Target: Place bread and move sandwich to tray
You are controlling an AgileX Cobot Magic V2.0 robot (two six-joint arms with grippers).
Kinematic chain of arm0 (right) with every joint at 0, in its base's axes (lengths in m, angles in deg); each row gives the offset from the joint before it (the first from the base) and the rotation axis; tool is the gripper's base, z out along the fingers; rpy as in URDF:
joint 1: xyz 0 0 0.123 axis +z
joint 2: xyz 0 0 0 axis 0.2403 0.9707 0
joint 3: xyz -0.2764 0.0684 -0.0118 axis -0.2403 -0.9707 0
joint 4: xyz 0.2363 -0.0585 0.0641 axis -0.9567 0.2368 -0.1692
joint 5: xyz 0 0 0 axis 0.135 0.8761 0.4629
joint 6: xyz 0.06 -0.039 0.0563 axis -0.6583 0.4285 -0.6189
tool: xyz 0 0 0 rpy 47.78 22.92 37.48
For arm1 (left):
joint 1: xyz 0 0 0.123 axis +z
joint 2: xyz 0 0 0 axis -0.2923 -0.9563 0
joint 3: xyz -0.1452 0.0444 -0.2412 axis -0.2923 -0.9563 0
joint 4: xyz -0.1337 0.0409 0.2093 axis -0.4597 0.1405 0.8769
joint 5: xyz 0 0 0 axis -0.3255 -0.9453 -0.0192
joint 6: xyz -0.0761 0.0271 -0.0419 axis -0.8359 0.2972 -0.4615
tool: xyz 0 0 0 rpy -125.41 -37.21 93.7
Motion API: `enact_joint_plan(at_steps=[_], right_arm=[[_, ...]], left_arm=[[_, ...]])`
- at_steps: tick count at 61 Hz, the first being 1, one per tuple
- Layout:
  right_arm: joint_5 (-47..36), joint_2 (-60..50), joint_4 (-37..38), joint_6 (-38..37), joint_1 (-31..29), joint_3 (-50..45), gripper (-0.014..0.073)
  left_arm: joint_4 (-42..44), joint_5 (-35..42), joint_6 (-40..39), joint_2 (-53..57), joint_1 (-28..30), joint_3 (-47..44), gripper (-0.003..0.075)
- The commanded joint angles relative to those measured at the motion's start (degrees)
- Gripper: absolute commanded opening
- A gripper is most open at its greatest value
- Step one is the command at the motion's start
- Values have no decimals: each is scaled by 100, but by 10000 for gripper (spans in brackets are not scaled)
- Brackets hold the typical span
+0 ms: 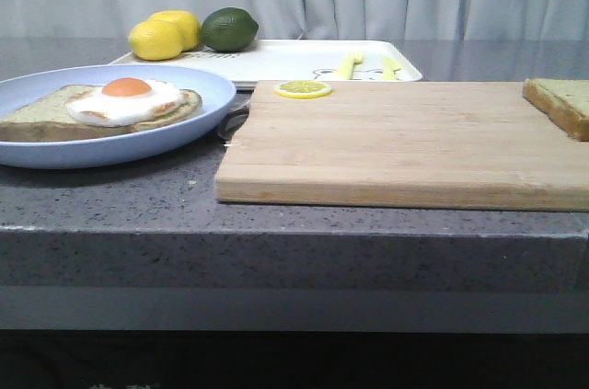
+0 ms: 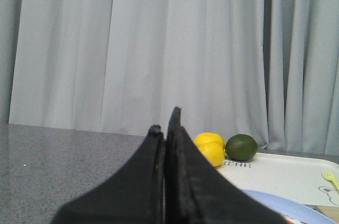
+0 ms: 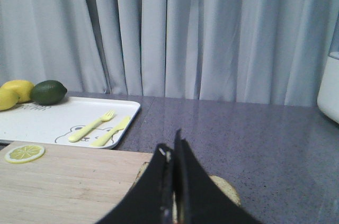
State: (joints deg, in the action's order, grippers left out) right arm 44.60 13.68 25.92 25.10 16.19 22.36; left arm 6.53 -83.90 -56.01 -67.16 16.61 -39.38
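Observation:
The plain bread (image 1: 563,102) lies on the far right corner of the cutting board (image 1: 396,141). In the right wrist view it (image 3: 226,188) shows just behind my right gripper (image 3: 171,142), which is shut and empty. A bread slice with a fried egg (image 1: 124,99) bare on top lies on the pale blue plate (image 1: 198,85) at the left. The white tray (image 1: 294,60) stands behind plate and board. My left gripper (image 2: 165,119) is shut and empty, above the table near the plate's edge (image 2: 286,205). Neither gripper shows in the front view.
Two lemons (image 1: 164,35) and an avocado (image 1: 228,28) sit at the tray's left end. A yellow fork (image 3: 92,126) and knife (image 3: 112,131) lie on its right end. A lemon slice (image 1: 303,88) lies on the board's back edge. A white object (image 3: 329,83) stands far right.

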Motion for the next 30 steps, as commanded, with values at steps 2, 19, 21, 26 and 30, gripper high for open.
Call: enact_joint_plan(at_steps=[2,19,21,26,30], right_arm=[[151,697,5,41,13,705,-76],[488,2119,-350,41,13,1438,-76],[482,2157,-509,41,13,1446,-76],[490,2174,-765,41,13,1446,-76],[541,2174,-765,41,13,1446,-63]], left_arm=[[52,-384,35,-698,-33,908,-19],[233,-599,141,-2607,-33,1891,-19],[246,-561,141,-2741,-33,1905,-19],[246,-487,141,-2922,-33,1905,-19],[246,-487,129,-2952,-33,1905,-17]])
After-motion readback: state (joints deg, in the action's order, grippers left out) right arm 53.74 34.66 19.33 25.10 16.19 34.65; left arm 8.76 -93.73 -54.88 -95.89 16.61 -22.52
